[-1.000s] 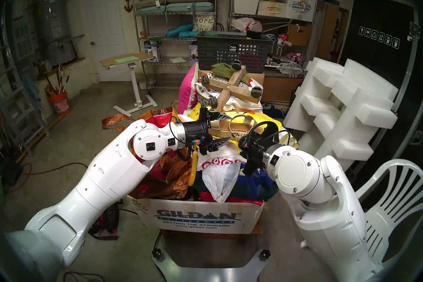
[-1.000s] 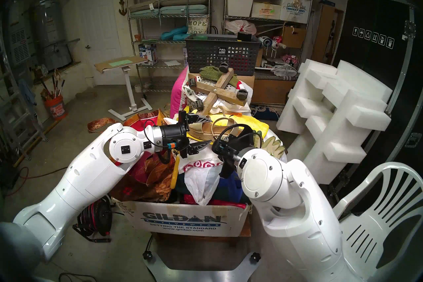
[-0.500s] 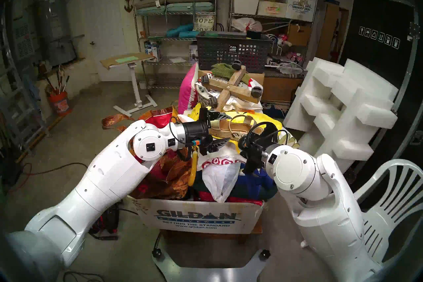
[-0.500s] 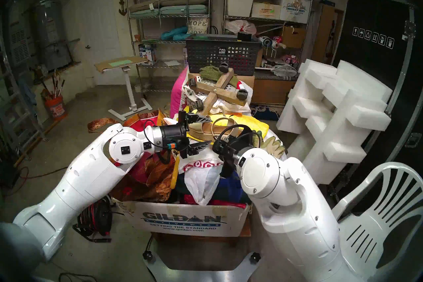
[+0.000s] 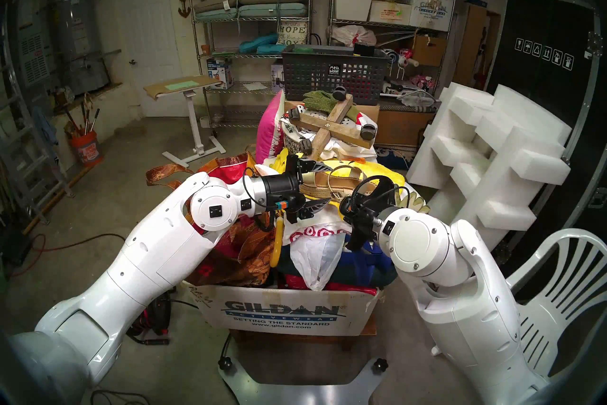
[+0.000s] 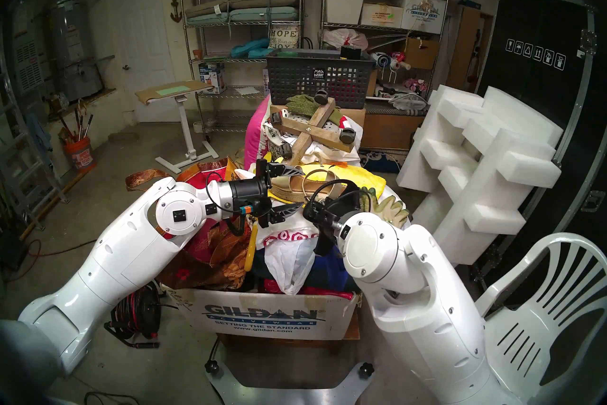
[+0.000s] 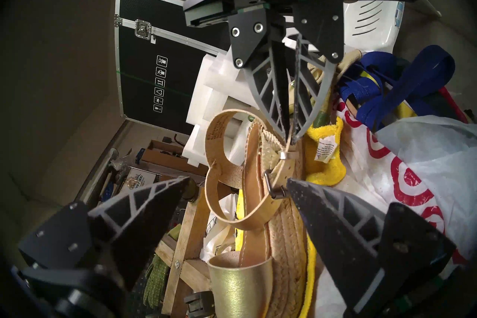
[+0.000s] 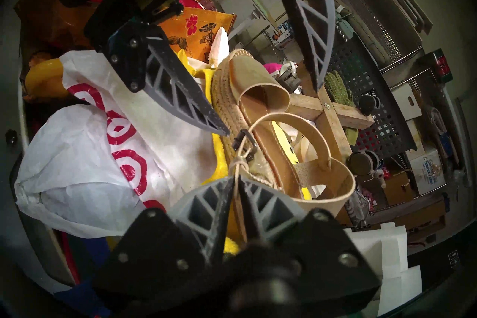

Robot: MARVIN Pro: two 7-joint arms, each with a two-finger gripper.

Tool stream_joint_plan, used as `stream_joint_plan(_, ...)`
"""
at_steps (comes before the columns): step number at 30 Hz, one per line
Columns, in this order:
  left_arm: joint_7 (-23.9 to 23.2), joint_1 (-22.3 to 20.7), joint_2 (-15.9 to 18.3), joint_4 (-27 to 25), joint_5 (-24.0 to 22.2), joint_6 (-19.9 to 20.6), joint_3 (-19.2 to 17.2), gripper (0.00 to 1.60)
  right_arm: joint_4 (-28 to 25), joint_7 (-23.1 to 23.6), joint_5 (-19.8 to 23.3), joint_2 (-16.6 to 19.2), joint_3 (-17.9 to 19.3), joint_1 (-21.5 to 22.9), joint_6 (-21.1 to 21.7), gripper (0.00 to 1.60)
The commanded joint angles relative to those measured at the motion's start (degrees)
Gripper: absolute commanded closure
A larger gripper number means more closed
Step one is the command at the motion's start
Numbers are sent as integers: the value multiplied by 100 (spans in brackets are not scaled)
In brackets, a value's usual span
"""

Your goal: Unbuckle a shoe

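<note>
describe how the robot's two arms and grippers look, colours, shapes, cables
Both arms have glossy white rounded shells with round joint caps, small screws and black square ports. Each wrist ends in a black cylinder with looping black cables. The left gripper has an orange and blue tag at its base. Both it and the right gripper carry black bolted brackets and two pointed grey fingers with open triangular lattice ribs and dark speckled pads.

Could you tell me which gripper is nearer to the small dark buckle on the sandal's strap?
Left. One fingertip of the open left gripper sits right beside the buckle. The right gripper is closing on the strap end, farther along.
</note>
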Motion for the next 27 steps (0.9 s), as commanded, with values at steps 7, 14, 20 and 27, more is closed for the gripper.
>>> stream_joint_plan(7, 10, -40, 57, -118, 45, -35, -29, 24, -77, 180, 119, -101, 197, 231, 104, 160)
stream_joint_plan(14, 33, -84, 52, -77, 271, -77, 51, 40, -112, 811, 898, -364, 836, 389, 322, 160)
stream_joint_plan(20, 60, -179, -78, 18, 466, -116, 136, 31, 24, 1283, 1477, -572, 1189, 580, 478, 160)
stream_joint_plan(27, 160, -254, -205, 95, 685, -165, 203, 35, 160, 1608, 1920, -762, 1441, 744, 654, 160)
